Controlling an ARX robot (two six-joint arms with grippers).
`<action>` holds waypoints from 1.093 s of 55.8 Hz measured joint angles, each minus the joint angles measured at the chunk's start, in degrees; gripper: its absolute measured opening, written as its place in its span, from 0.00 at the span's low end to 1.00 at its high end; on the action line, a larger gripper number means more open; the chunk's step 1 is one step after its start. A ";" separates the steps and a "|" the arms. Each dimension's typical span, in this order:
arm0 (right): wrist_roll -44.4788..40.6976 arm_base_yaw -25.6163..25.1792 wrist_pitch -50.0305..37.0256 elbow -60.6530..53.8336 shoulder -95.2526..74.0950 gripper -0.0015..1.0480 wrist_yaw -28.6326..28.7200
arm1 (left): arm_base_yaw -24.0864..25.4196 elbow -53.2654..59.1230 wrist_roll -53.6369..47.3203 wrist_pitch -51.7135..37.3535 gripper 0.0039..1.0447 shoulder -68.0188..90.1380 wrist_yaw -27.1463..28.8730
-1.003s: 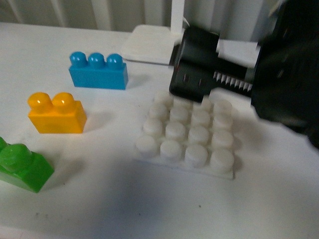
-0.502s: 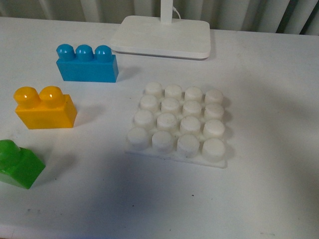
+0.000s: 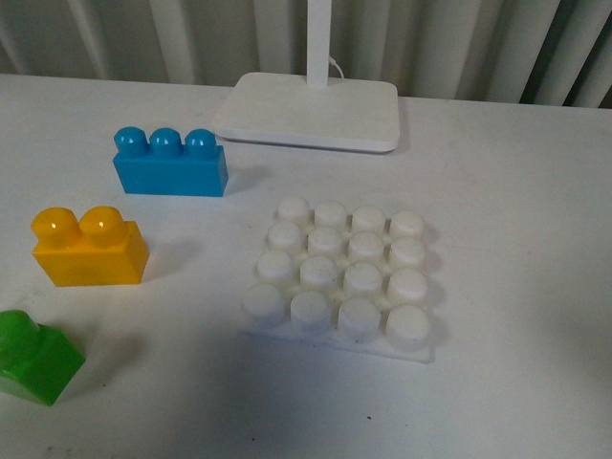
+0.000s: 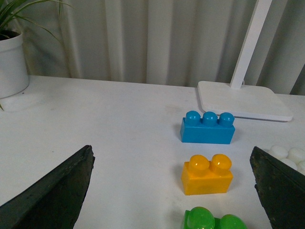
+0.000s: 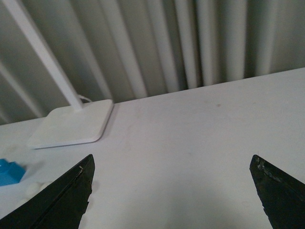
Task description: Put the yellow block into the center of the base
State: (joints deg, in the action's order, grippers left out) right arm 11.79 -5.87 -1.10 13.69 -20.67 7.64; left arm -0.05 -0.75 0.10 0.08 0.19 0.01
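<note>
On the table [image 3: 516,191]: 1 yellow block [image 3: 89,251], 1 base [image 3: 339,277]; left tool [image 4: 171,153], right tool [image 5: 171,164] gape empty.

Soft, even light covers the white counter [image 3: 516,287]. The yellow block [image 3: 91,253] casts a faint shadow toward the base [image 3: 335,277], and small glare spots dot its studs. The front view is slightly soft. The left fingers [image 4: 52,191] look dark and blurred.
</note>
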 joint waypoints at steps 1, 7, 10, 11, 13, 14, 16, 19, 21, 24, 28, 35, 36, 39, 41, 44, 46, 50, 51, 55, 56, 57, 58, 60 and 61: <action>-0.07 0.02 -0.04 -0.02 0.04 0.91 -0.02 | 0.00 0.00 0.00 0.00 0.94 0.00 0.00; -6.71 4.61 -6.43 -3.28 2.03 0.75 -7.19 | 0.00 0.00 0.00 0.00 0.94 0.00 0.07; -8.59 5.40 -6.86 -4.46 3.08 0.66 -7.19 | 0.00 0.00 0.00 0.00 0.94 0.00 0.02; -9.07 5.62 -6.91 -4.87 3.52 0.62 -7.17 | 0.00 0.00 0.00 0.00 0.94 0.00 0.00; -9.62 5.68 -6.95 -5.22 3.91 0.58 -7.19 | 0.00 0.00 0.00 0.00 0.94 0.00 0.00; -10.05 5.68 -6.97 -5.55 4.28 0.53 -7.39 | 0.00 0.00 0.00 0.00 0.94 0.00 0.00; -10.43 5.68 -6.99 -6.08 4.74 0.47 -7.63 | 0.00 0.00 0.00 0.00 0.94 0.00 0.02; -10.75 5.66 -6.97 -6.95 5.44 0.38 -7.63 | 0.00 0.00 0.00 0.00 0.94 0.00 0.00; -10.99 5.68 -6.97 -7.48 5.92 0.32 -7.61 | 0.00 0.00 0.00 0.00 0.94 0.00 0.00; -11.17 5.70 -6.93 -8.13 6.69 0.23 -7.61 | 0.00 0.00 0.00 0.00 0.94 0.00 0.00; -11.37 5.70 -6.78 -8.90 7.91 0.08 -7.61 | 0.00 0.00 0.00 0.00 0.94 0.00 0.00; -11.61 5.70 -0.92 -9.88 13.57 0.01 -7.58 | 0.00 0.00 0.00 0.00 0.94 0.00 0.02; -11.61 5.70 0.35 -10.23 14.84 0.01 -7.58 | 0.00 0.00 0.00 0.00 0.94 0.00 0.02; -11.58 5.70 1.29 -10.71 17.20 0.01 -7.58 | 0.00 0.00 0.00 0.00 0.94 0.00 0.02; -11.58 5.70 1.29 -10.73 17.90 0.01 -7.58 | 0.00 0.00 0.00 0.00 0.94 0.00 -0.02; -11.58 5.70 1.29 -10.95 18.12 0.01 -7.58 | 0.00 0.00 0.00 0.00 0.94 0.00 0.00; -11.61 5.70 1.29 -11.08 18.21 0.01 -7.58 | 0.00 0.00 0.00 0.00 0.94 0.00 0.00; -11.61 5.70 1.22 -12.90 20.06 0.01 -7.54 | 0.00 0.00 0.00 0.00 0.94 0.00 0.02; -11.58 5.70 1.22 -13.16 20.26 0.01 -7.54 | 0.00 0.00 0.00 0.00 0.94 0.00 0.02; -11.61 5.70 1.25 -13.33 20.35 0.01 -7.58 | 0.00 0.00 0.00 0.00 0.94 0.00 0.00; -11.61 5.70 1.25 -13.33 20.35 0.01 -7.58 | 0.00 0.00 0.00 0.00 0.94 0.00 -0.02; -11.58 5.70 1.25 -13.33 20.35 0.01 -7.58 | 0.00 0.00 0.00 0.00 0.94 0.00 0.00; -11.58 5.70 1.25 -13.33 20.35 0.01 -7.58 | 0.00 0.00 0.00 0.00 0.94 0.00 0.00; -11.61 5.70 1.25 -13.33 20.44 0.01 -7.56 | 0.00 0.00 0.00 0.00 0.94 0.00 0.00; -11.61 5.70 1.22 -13.33 20.44 0.01 -7.56 | 0.00 0.00 0.00 0.00 0.94 0.00 0.00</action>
State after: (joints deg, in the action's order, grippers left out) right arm 0.19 -0.16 0.12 0.36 -0.23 0.08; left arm -0.05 -0.75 0.10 0.08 0.19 0.01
